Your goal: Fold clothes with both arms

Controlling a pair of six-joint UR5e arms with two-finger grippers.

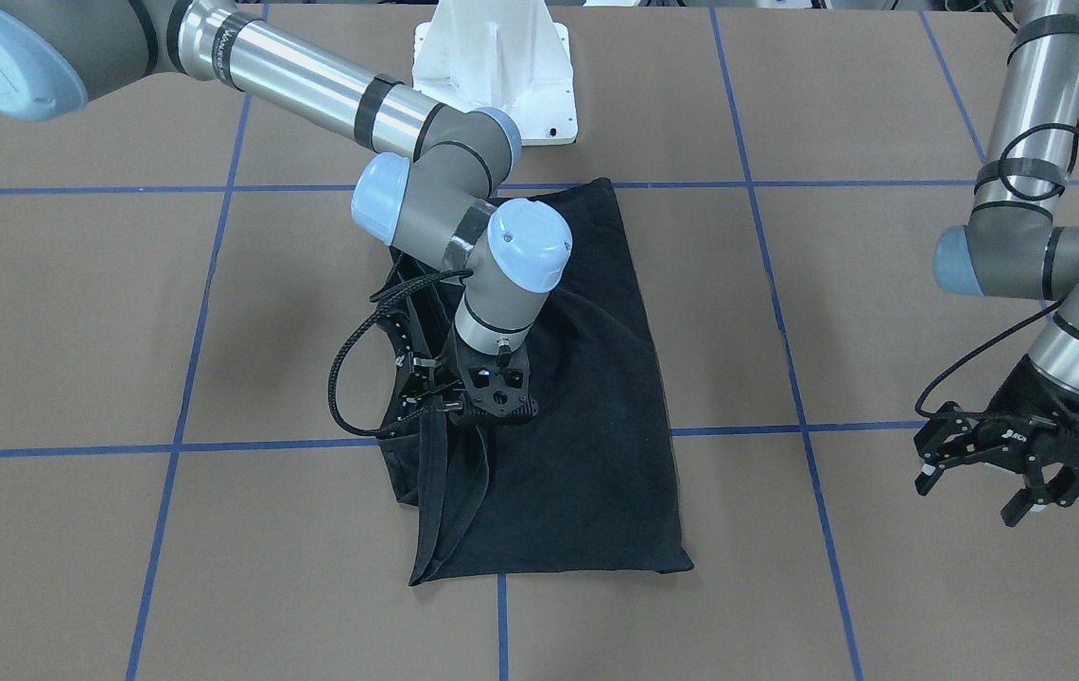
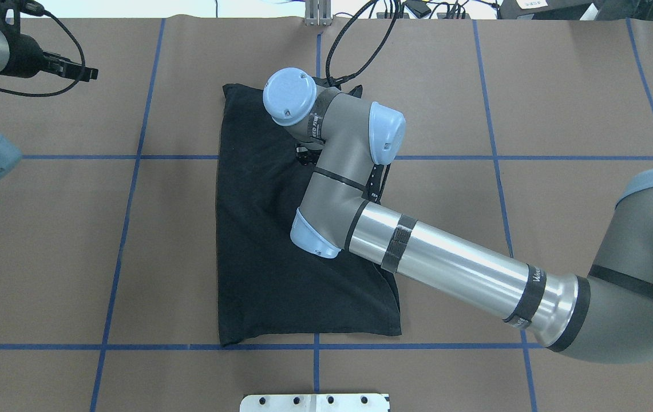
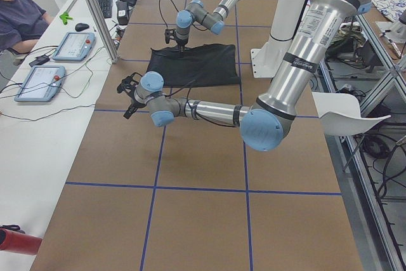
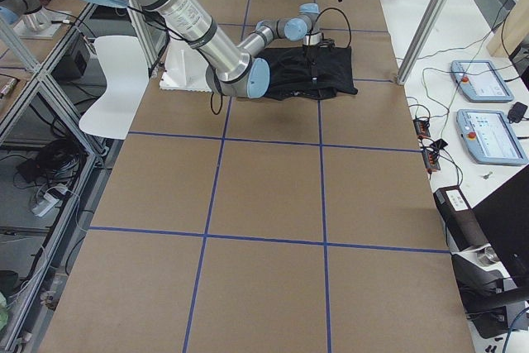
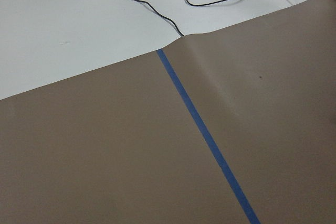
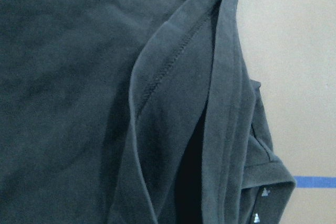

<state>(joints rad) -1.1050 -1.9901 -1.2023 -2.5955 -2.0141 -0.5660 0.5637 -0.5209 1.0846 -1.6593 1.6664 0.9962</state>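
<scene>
Black short-sleeved cotton T-shirt folded narrow, lying mid brown paper-covered surface, right arm's black tool down on it, open at a raised fold at its edge, left arm's black tool hanging well apart, jaws spread wide, gripping nothing

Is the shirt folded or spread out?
Folded: the shirt lies as a narrow rectangle, no sleeves out, one long edge doubled over, the open right pincer down by it.

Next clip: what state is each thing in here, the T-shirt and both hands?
T-shirt: folded to a narrow panel, flat on the table, one long edge rucked up.
Right hand: down at that rucked edge; open, not gripping.
Left hand: open, empty, off to the side, clear of the T-shirt.
</scene>
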